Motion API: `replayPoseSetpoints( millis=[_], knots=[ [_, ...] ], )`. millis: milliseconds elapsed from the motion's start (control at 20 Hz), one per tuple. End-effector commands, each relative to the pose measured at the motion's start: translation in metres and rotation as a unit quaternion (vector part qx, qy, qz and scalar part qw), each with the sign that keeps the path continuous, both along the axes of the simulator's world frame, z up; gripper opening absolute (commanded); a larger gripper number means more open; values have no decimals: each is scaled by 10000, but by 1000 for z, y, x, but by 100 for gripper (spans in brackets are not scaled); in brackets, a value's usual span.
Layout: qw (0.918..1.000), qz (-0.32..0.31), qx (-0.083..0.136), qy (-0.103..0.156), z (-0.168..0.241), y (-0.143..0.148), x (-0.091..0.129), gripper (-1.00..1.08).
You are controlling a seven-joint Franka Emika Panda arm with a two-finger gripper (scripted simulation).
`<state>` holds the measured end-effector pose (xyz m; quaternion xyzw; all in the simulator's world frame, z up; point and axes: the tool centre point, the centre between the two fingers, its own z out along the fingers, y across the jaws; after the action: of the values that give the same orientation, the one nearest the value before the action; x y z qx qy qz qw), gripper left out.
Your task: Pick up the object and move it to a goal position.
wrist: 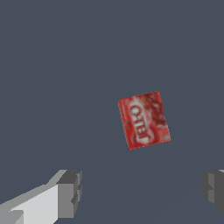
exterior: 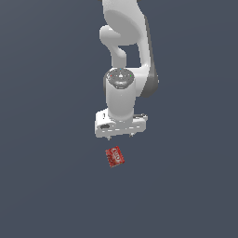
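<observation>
A white robot gripper (exterior: 120,136), fingers (wrist: 70,192) spread wide and empty, hovers near a small red box (exterior: 115,156) lying on the grey counter (exterior: 46,186); the approach step, so next it should centre over the box and descend.

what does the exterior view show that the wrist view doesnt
Only the exterior view shows the white jointed robot arm and the whole white pincer hanging apart from the box. Only the wrist view shows the two grey fingertips spread wide with nothing between them. Both show the small red rectangular box lying tilted on the plain dark grey floor.
</observation>
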<state>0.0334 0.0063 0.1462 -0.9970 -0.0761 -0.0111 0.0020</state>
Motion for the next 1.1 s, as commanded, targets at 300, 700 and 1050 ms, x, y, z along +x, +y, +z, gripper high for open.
replayPoseSetpoints(
  millis=[300, 700, 1050],
  knots=[
    [9976, 692, -37, 70, -50, -18, 28, 100],
    [9946, 1029, -41, 102, -77, -27, 39, 100],
    [9944, 1052, -40, 110, -82, -28, 39, 100]
  ],
)
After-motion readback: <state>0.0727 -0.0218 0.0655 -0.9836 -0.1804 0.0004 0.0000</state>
